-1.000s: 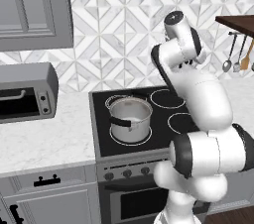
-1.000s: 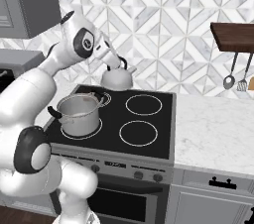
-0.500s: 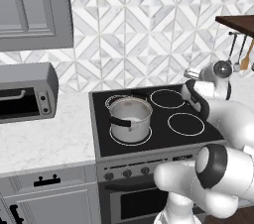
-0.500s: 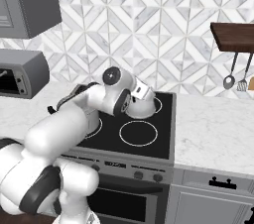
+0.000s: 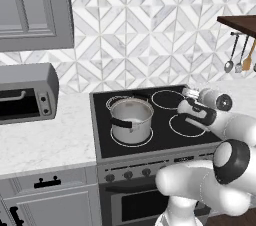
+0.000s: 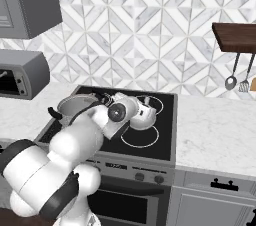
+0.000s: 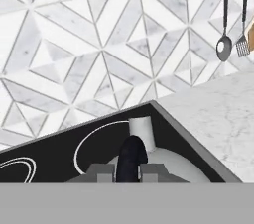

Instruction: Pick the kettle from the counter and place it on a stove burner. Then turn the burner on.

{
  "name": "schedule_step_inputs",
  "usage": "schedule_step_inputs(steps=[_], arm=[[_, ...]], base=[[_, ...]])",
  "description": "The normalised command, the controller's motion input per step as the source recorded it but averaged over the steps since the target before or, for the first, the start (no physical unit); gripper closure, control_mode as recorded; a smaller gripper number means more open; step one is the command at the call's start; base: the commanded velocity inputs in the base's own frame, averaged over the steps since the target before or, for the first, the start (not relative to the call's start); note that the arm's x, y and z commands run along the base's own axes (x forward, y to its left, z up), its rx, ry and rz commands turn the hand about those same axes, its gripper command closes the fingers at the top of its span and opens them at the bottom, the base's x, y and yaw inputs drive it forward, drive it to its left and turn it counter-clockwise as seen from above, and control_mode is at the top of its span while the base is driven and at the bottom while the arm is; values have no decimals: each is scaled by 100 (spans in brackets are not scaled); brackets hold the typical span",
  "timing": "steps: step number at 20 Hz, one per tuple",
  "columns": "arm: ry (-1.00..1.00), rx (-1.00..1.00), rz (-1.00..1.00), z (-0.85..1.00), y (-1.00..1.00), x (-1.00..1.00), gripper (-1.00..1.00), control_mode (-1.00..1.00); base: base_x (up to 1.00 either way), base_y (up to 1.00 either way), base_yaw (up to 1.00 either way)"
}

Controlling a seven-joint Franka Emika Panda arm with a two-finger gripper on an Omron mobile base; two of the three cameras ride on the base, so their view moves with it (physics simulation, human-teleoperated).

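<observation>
Kettle: small squat dome (image 7: 163, 166), silvery-white, with a short pale spout and a thin dark arched handle (image 7: 132, 157); in the right base view it (image 6: 143, 115) shows beside my wrist, over the black cooktop.
Kettle position: over the right half of the stove, at the white-ringed stove burner (image 6: 140, 136) nearest the wall on that side; I cannot tell whether its base touches the glass.
My gripper: (image 7: 125, 172) clamped narrow on the kettle's dark handle, which rises between my two finger tips in the hand view.
My fingers: (image 7: 101, 172) pressed against either side of that handle, almost fully closed.
My arm: white, bent low and folded over the stove front; in the left base view my hand (image 5: 198, 111) reaches in from the right above the right-hand burners.
My hand's pose: roughly level, looking along the cooktop towards the tiled wall.
Pot: larger steel pot (image 5: 131, 120) with a black side handle, on the front left burner, apart from the kettle.
Counter: white marble-look counter (image 6: 218, 135) to the right of the stove.
Wall: utensils (image 7: 223, 47) hang from a rail.
</observation>
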Motion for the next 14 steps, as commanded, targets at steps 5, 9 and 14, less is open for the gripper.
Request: schedule_step_inputs(steps=[5,9,14], arm=[[8,-1,3,-35,10,46,100,-100],[14,-4,0,-16,1,35,100,-100],[1,0,0,-2,0,7,100,-100]], base=[[0,0,0],[0,0,0],[0,0,0]])
